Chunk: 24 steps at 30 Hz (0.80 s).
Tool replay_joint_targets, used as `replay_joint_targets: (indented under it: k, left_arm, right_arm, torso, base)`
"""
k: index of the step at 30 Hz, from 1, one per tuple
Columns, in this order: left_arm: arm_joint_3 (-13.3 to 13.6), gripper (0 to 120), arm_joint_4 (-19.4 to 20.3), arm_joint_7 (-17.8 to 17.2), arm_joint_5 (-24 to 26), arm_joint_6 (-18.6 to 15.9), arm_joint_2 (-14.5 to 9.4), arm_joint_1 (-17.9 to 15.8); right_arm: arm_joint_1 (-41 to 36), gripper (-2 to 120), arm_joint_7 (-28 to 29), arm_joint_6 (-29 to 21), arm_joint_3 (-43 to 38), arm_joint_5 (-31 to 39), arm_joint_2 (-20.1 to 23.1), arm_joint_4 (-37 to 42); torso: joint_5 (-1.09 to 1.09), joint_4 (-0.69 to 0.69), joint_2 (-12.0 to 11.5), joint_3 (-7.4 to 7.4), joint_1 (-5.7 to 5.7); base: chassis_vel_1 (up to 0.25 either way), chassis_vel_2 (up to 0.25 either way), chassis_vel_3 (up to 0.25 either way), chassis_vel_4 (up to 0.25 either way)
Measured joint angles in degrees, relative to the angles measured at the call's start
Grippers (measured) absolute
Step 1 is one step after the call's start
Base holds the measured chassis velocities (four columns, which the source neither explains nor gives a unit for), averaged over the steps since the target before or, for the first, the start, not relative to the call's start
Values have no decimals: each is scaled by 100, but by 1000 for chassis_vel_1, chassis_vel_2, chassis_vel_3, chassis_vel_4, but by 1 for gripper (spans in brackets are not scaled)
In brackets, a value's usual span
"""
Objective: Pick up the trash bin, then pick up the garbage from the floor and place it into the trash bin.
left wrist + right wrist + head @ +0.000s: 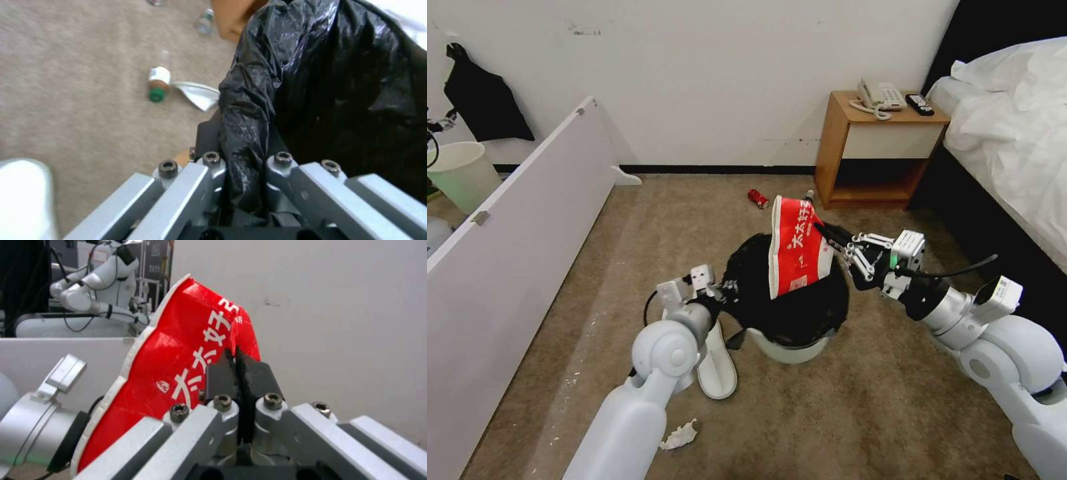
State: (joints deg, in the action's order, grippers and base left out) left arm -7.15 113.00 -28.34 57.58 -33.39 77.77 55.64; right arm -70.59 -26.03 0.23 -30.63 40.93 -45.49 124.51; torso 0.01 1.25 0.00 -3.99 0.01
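I see my left gripper clamped on the rim of the round white bin lined with crinkled black plastic. My right gripper pinches the red snack packet directly above that bin, apparently not yet inside.
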Motion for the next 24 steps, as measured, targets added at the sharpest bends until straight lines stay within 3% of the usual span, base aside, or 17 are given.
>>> replay_joint_targets:
  k: [6,16,20,24]
  left_arm:
    - [172,5,29,-13,46,2,72,-31]
    - [212,5,155,-11,22,2,19,60]
    - [236,5,186,3,-8,2,16,112]
    - [241,5,185,17,-35,15,15,126]
  right_arm:
    - [-35,0,0,-6,-35,-6,6,-9]
    - [-74,0,334,-41,-14,-158,-75,-34]
    - [-43,13,400,-43,14,-198,-121,-79]
    - [-22,14,421,-43,15,-207,-137,-94]
  torso:
    - [-1,0,0,0,0]
    - [-1,0,0,0,0]
    - [-1,0,0,0,0]
    - [-1,0,0,0,0]
  base:
    - [0,0,0,0]
    - [0,0,0,0]
    - [0,0,0,0]
    - [0,0,0,0]
